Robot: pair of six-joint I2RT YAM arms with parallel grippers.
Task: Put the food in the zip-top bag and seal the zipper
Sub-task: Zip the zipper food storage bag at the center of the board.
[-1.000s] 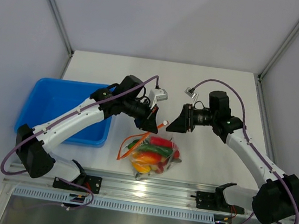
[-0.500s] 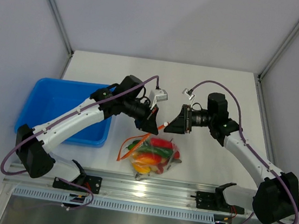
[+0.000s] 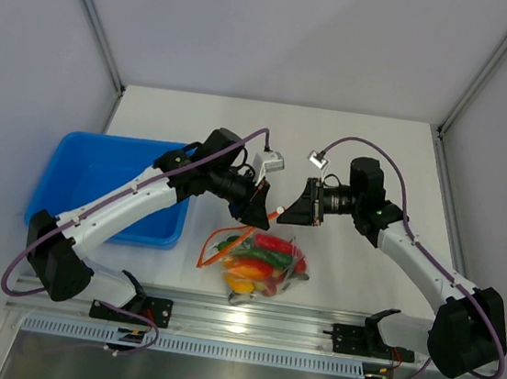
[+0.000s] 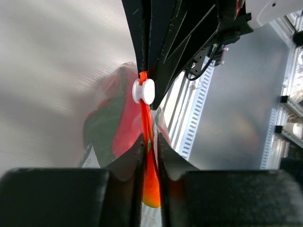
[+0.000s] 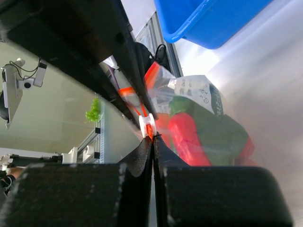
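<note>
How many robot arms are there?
2. The black-and-white left robot arm reaches in from the bottom left, past the blue plastic tray; the black-and-white right robot arm from the bottom right. They meet over the clear crinkly plastic bag of toy food. None look hidden.

- Table (image 3: 378, 159): carries everything listed.
- Tray (image 3: 97, 180): left side of the table, at mid-depth.
- Rail (image 3: 256, 319): along the near edge, in front of all items.
- Zip-top bag (image 3: 267, 267): near centre, right of the tray and apart from it, just behind the rail.
- Food (image 3: 259, 257): inside the zip-top bag.
- Zipper (image 4: 146, 120): along the bag's left and far edge, lifted off the table up to the tools.
- Left tool (image 3: 264, 217): above the bag's far edge, left of the right tool, slightly open around the zipper.
- Right tool (image 3: 285, 217): tip to tip with the left tool, clamped on the zipper.
- Slider (image 4: 143, 91): on the zipper, between the two tools.
</note>
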